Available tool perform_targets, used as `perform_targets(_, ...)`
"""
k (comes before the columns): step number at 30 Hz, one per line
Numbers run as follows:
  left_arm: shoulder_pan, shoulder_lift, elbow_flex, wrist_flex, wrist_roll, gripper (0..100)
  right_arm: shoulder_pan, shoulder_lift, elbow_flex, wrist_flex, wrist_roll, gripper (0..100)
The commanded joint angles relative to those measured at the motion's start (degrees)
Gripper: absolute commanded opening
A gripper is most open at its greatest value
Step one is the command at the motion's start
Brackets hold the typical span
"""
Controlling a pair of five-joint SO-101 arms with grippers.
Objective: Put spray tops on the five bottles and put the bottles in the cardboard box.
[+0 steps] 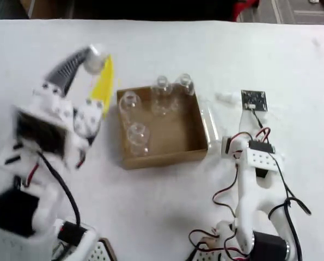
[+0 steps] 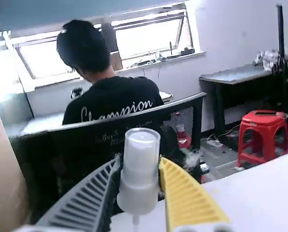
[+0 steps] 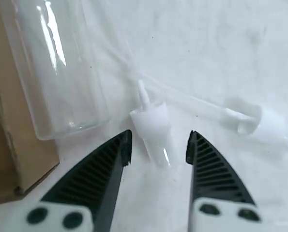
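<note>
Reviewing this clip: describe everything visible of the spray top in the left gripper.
The spray top is white and plastic-looking: a rounded cap over a wider collar, with a thin tube hanging beneath. It stands upright, clamped at the collar in the left gripper, between its grey and yellow fingers. In the high view it is held above the table, left of the cardboard box, on no bottle.

- No lettering, label or number can be read on the brown cardboard box [image 1: 162, 156] at the tabletop's middle, nor on the clear plastic bottles [image 1: 137, 136] standing in it.
- The white plastic spray top [image 2: 140, 164] bears no legible mark.
- Any print on the small dark circuit board [image 1: 254, 100], right of the box, is too small to make out.
</note>
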Motion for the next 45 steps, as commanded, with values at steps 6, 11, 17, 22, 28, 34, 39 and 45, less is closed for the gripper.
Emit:
perform_targets(6, -6.4, 24.7, -18.1, -1.4, 32.4, 2, 0.4, -0.3, -2.1, 0.7, 0.2, 16.6)
perform_targets(11, -6.6, 30.0, -17.2, -3.1, 33.0, 2, 0.6, -0.3, -2.1, 0.7, 0.2, 16.6)
perform_targets(17, -5.3, 27.5, -6.8, -13.8, 21.9, 2, 0.3, -0.1, -2.3, 0.3, 0.2, 16.6)
perform_targets(22, -2.3, 23.6, 4.5, -22.4, 16.0, 2, 0.3, 0.0, -2.4, 0.1, 0.2, 16.6)
perform_targets(28, -2.2, 22.6, 9.5, -28.7, 15.6, 2, 0.3, 0.0, -2.4, 0.1, 0.2, 16.6)
perform_targets(34, -2.1, 22.5, 11.6, -29.1, 15.6, 2, 0.3, 0.0, -2.4, 0.1, 0.2, 16.6)
perform_targets(39, -2.1, 22.1, 14.1, -29.2, 15.6, 2, 0.3, 0.0, -2.4, 0.1, 0.2, 16.6)
perform_targets(45, -2.1, 22.1, 13.5, -29.2, 15.6, 2, 0.3, 0.0, -2.4, 0.1, 0.2, 16.6)
